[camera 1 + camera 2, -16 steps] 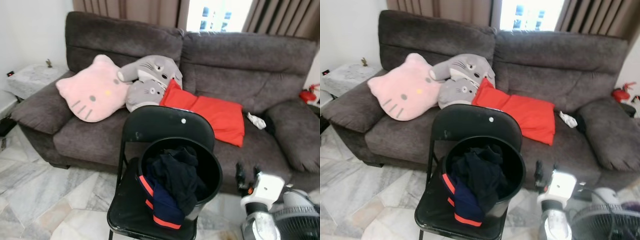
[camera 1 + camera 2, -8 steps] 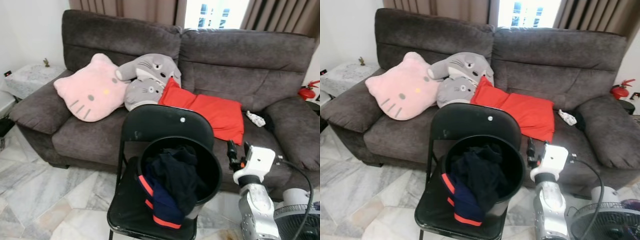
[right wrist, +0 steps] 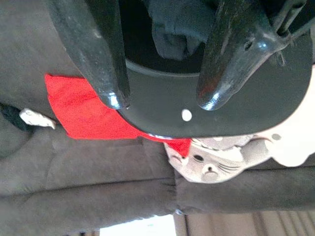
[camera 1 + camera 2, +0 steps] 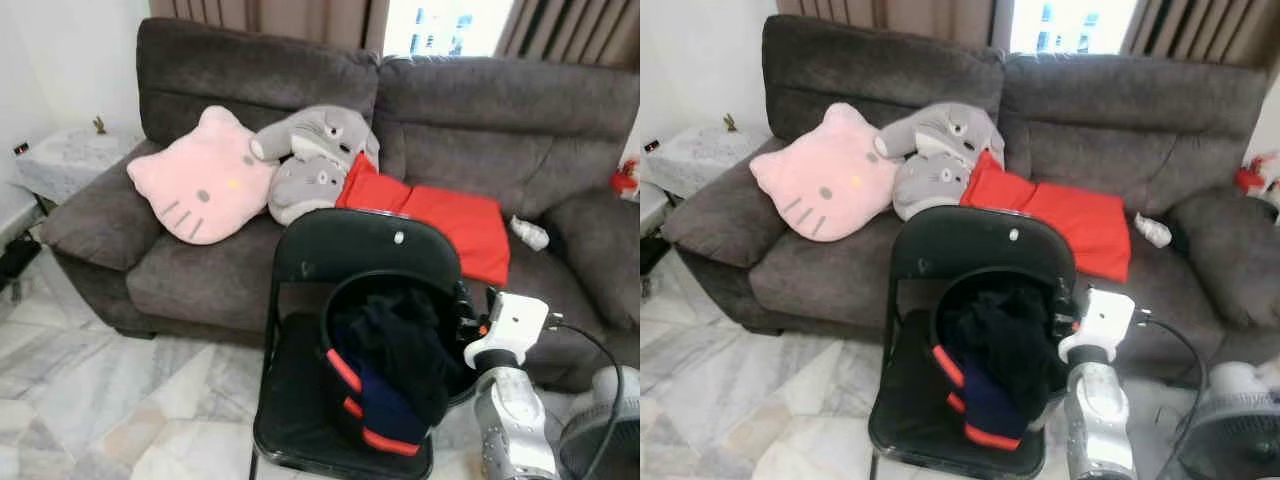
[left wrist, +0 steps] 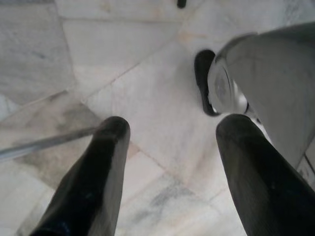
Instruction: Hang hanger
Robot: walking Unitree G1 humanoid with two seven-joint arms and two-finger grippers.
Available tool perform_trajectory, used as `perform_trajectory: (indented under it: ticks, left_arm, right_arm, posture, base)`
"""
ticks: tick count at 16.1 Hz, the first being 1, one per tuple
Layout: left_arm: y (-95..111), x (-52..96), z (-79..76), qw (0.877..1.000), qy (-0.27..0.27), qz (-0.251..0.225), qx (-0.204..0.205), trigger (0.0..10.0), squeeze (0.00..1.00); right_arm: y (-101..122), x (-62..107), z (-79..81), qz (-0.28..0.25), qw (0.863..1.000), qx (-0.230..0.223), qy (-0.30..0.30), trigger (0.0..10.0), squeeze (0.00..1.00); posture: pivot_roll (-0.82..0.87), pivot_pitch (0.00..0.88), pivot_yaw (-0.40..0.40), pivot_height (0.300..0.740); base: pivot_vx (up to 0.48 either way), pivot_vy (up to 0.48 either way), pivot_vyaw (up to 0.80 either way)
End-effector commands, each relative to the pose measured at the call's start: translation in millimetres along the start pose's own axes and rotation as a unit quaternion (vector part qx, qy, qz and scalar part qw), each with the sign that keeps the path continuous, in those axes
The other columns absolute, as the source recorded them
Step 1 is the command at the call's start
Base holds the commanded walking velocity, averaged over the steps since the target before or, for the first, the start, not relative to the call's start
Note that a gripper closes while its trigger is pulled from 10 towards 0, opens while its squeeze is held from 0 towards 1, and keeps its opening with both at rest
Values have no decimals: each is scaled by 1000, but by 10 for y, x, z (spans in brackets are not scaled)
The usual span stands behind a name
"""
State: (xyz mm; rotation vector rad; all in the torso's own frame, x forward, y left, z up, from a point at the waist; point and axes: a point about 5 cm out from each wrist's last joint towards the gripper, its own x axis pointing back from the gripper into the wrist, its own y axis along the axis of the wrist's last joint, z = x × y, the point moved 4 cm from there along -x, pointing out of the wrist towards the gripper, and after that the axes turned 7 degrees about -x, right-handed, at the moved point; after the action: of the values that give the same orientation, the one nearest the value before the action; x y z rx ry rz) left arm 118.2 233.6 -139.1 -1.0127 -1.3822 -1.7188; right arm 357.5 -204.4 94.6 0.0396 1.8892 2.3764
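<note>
A black round bucket [image 4: 345, 295] is seated upright on a black folding chair [image 4: 360, 240]. Dark clothing [image 4: 400, 345] is heaped inside (one piece, red-trimmed, is draped over the near-left rim).

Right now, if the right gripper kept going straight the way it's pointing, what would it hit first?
Probably the black folding chair's backrest: the right gripper, fingers open, points at its top edge above the black bucket. Depth is unclear.

The clothes [image 4: 395, 375] hide the inside of the black bucket [image 4: 335, 320] — no hanger can be told there. The chair [image 4: 300, 440] legs and the fan [image 4: 605, 430] are cut off by the picture's edge.
</note>
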Motion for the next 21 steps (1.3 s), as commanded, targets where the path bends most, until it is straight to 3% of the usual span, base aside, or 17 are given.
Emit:
perform_trajectory:
  ticks: [1, 5, 9, 11, 21]
  left_arm:
    - [-95, 32, 12, 1000, -5, 5, -5, 10000, 0]
    - [-287, 78, -251, 1000, -25, 6, 0, 10000, 0]
    - [-420, 131, -220, 999, -29, 15, -10, 10000, 0]
    - [-213, 59, -181, 1000, -26, 2, -12, 10000, 0]
    - [-171, 44, -176, 1000, -26, 1, -17, 10000, 0]
  right_arm:
    - [29, -21, 6, -3, 1000, -4, -2, 10000, 0]
    - [20, -18, 5, -1, 1000, -5, -5, 10000, 0]
    - [17, -18, 19, -1, 1000, -7, -5, 10000, 0]
    - [3, -16, 37, 0, 1000, -9, -4, 10000, 0]
    - [-37, -17, 64, 8, 1000, -12, -5, 10000, 0]
  posture:
    - [3, 0, -51, 740]
    - [6, 0, -51, 740]
    - [7, 0, -48, 740]
    - [9, 0, -46, 740]
    - [8, 0, -42, 740]
  base:
    - [0, 0, 0]
    - [0, 0, 0]
    - [0, 0, 0]
    - [0, 0, 0]
    - [219, 0, 0]
